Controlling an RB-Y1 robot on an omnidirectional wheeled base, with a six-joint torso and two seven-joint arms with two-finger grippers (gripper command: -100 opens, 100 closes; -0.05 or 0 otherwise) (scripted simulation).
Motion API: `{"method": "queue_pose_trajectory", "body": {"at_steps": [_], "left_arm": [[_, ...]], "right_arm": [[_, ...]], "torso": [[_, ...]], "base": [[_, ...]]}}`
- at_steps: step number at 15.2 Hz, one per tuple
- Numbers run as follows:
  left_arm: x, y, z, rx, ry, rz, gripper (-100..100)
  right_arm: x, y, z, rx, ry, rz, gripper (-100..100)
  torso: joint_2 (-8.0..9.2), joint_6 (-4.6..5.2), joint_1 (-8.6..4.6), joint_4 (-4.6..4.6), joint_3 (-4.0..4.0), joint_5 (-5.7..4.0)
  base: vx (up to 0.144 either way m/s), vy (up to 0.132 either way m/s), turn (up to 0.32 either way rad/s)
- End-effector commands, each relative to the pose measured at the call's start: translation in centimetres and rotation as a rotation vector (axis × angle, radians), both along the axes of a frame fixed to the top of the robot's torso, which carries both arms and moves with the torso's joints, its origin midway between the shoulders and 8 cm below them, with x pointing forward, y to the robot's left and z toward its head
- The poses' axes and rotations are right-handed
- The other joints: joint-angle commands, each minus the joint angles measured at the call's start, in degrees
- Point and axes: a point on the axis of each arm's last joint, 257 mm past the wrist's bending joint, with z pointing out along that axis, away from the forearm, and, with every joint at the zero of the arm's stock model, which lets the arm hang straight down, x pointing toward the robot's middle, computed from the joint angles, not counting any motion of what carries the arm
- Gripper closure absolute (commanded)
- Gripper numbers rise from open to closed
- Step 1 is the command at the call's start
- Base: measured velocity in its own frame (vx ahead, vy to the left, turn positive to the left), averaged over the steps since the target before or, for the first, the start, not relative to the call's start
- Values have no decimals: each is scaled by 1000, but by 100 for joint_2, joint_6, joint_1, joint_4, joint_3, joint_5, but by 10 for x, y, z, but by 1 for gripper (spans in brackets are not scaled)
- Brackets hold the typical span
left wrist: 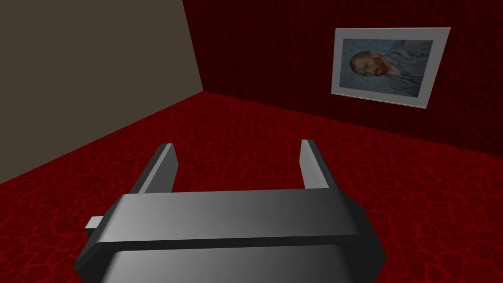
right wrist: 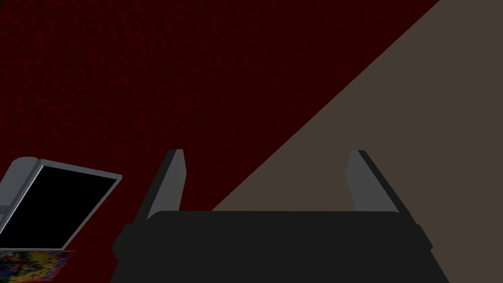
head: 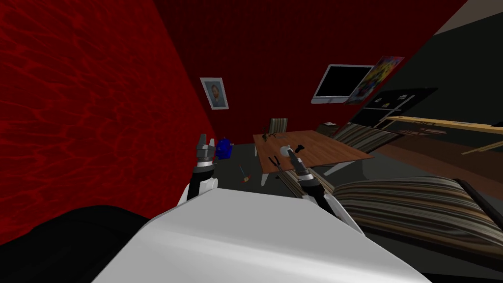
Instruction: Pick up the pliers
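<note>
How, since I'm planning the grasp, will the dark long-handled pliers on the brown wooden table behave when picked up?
The dark pliers lie flat with handles seemingly splayed, so they likely won't roll but may pivot shut when squeezed. They sit near the brown table's edge; a push could slide them off.

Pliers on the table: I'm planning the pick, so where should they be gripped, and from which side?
Probably across the pliers where their two dark arms converge, coming down from above: they lie flat by the table's near corner, beside the open right tool.
</note>
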Motion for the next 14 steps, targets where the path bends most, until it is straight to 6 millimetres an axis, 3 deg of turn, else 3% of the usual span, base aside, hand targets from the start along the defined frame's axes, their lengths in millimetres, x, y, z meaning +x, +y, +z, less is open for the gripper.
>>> {"method": "queue_pose_trajectory", "body": {"at_steps": [1,2,3,4,5,6,7,8,9,10,11,12,13,14], "left_arm": [[0,0,0,0,0,0,0],[0,0,0,0,0,0,0],[0,0,0,0,0,0,0],[0,0,0,0,0,0,0],[0,0,0,0,0,0,0],[0,0,0,0,0,0,0],[0,0,0,0,0,0,0],[0,0,0,0,0,0,0],[0,0,0,0,0,0,0],[0,0,0,0,0,0,0],[0,0,0,0,0,0,0],[0,0,0,0,0,0,0],[0,0,0,0,0,0,0],[0,0,0,0,0,0,0]], "right_arm": [[0,2,-30,-87,62,11,-100],[0,2,-30,-92,63,13,-100],[0,1,-52,-154,106,21,-100],[0,1,-52,-154,106,21,-100],[-2,0,-75,-219,150,30,-100],[-2,0,-75,-219,150,30,-100],[-4,-3,-96,-284,191,40,-100],[-4,-3,-98,-285,194,39,-100],[-8,-8,-121,-352,238,48,-100],[-8,-8,-121,-352,238,48,-100],[-14,-13,-145,-421,282,58,-100],[-14,-13,-145,-421,282,58,-100],[-20,-21,-168,-491,325,68,-100],[-20,-21,-168,-491,325,68,-100]], "torso": [[0,0,0,0,0,0],[-2,0,-1,-1,-1,0],[-2,0,-6,0,-1,0],[-4,-1,-7,-1,-2,-1],[-3,1,-10,-1,-2,-2],[-2,0,-11,-1,-2,-2],[-1,1,-11,-1,-1,-2],[-2,0,-11,-1,-1,-3],[-1,0,-12,0,-1,-2],[-4,0,-8,-1,-2,-2],[-5,1,-8,-1,-3,-1],[-7,0,-7,-2,-4,-1],[-8,1,-10,-2,-5,-2],[-9,0,-8,-2,-5,-2]], "base": [[29,114,86],[27,96,65],[34,97,83],[30,91,82],[26,92,89],[26,90,77],[27,96,103],[23,90,88],[38,103,109],[39,101,75],[45,103,109],[47,90,86],[50,102,100],[53,92,79]]}}
